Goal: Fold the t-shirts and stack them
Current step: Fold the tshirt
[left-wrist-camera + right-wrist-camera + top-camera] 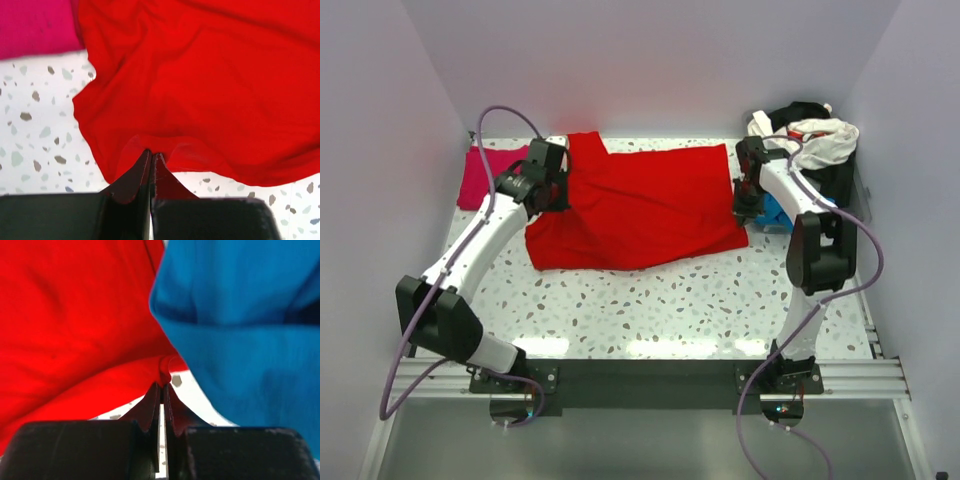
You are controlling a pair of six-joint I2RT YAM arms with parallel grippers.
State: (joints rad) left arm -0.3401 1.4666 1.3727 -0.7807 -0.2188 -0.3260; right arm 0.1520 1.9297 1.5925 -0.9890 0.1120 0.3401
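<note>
The red shirt lies spread across the far half of the speckled worktop. The pink shirt is just beside its left edge, the blue shirt is at its right corner, and a heap of white and black shirts sits in the far right corner. The left gripper is pinched tight on a fold of the red shirt's left edge, and the right gripper is likewise closed on the red cloth at its right corner, just beside the blue shirt.
</note>
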